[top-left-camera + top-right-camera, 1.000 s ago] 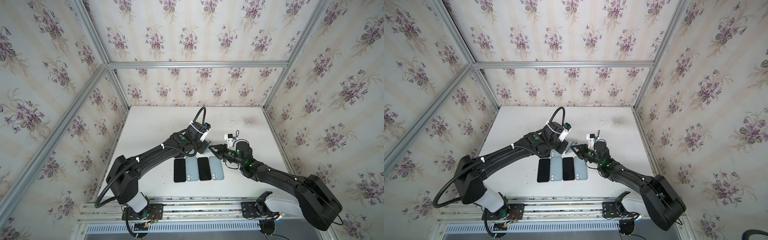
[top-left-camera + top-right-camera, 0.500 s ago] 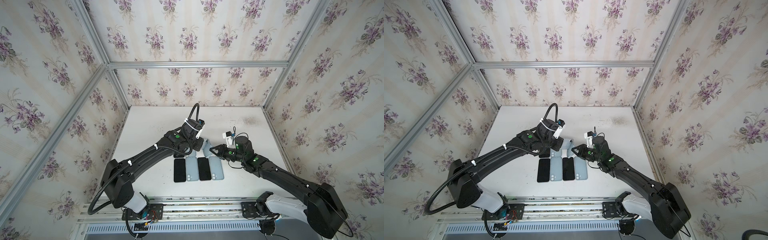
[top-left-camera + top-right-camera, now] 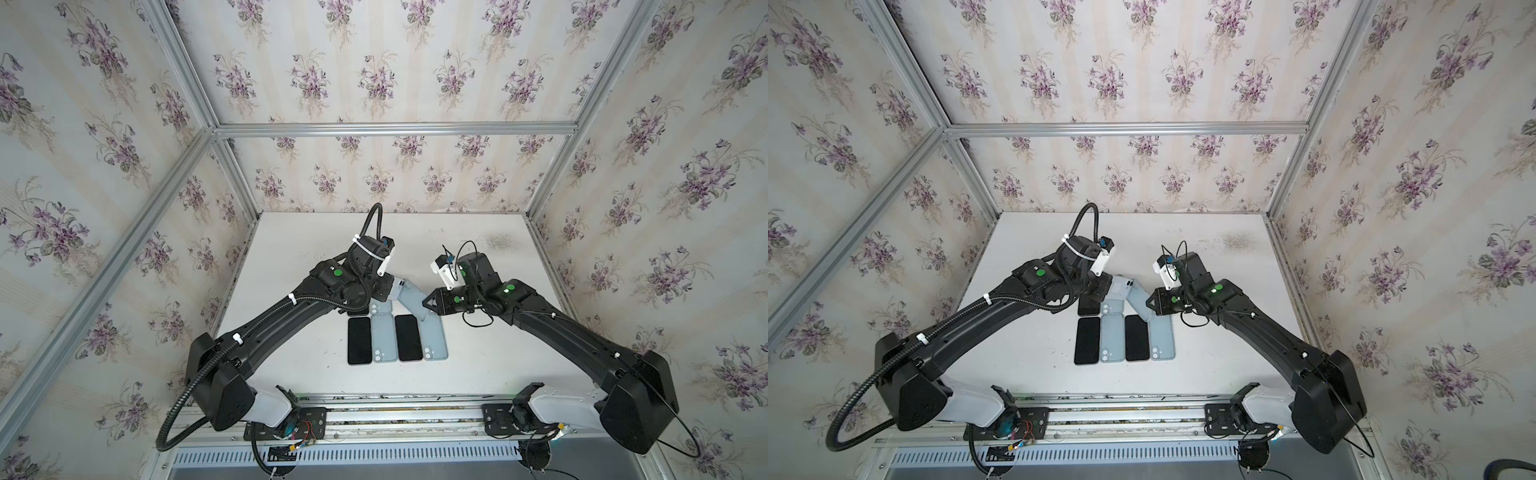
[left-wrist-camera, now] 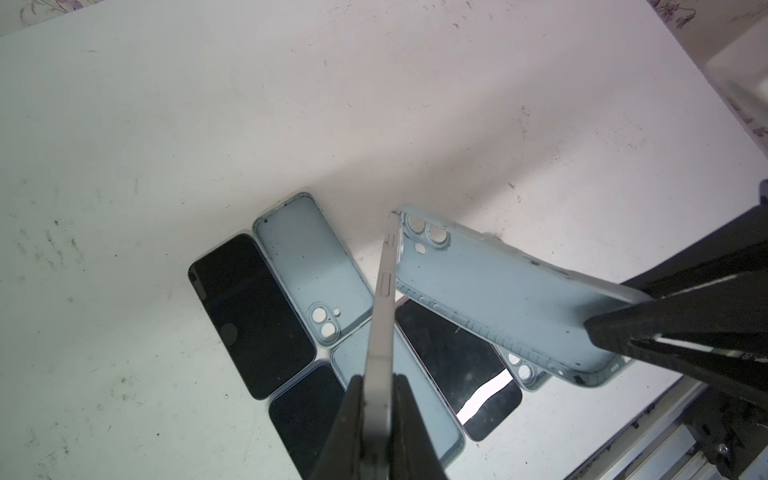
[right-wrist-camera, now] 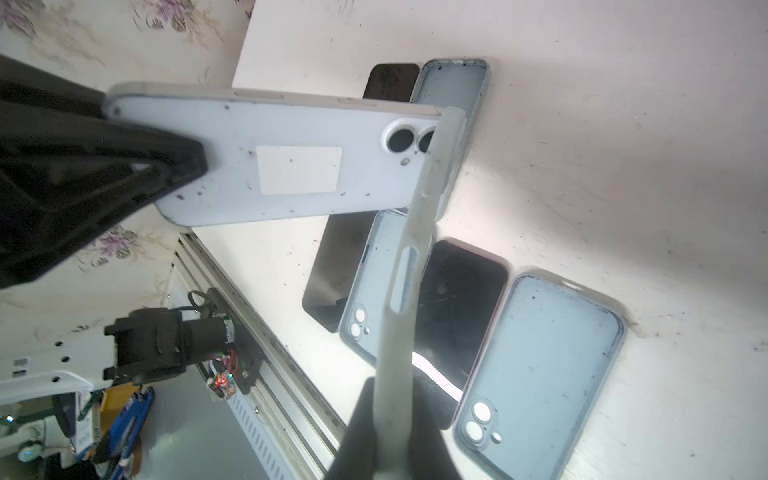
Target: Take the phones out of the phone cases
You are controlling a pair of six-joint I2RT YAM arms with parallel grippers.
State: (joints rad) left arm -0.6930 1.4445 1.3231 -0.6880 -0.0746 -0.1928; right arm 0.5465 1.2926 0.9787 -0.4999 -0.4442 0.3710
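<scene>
1. Your left gripper (image 4: pixel 377 380) is clamped on the bottom end of the bare phone (image 5: pixel 232 166), which it holds on edge above the table (image 3: pixel 478 365); your right gripper (image 5: pixel 392 386) is pinched on the bottom end of the pale blue phone case (image 4: pixel 498 299), which is lifted too.
2. The phone is out of the case along nearly its whole length; in both top views the two splay apart in a V and meet only at the camera corner; the wrist views show them touching or overlapping there, and I cannot tell whether the case lip has let go.
3. What is left, as I judge it: draw the two apart to free that last corner, then set each one down.
4. Directly beneath the held pair lie spare phones (image 3: pixel 359 340) with dark screens and empty cases (image 3: pixel 383 338), packed side by side; keep both loads high enough to pass over them.
5. You have bare table on the far side and to the right of that group; the rail (image 3: pixel 395 411) borders its near side, so pull outward or away rather than toward the rail.
</scene>
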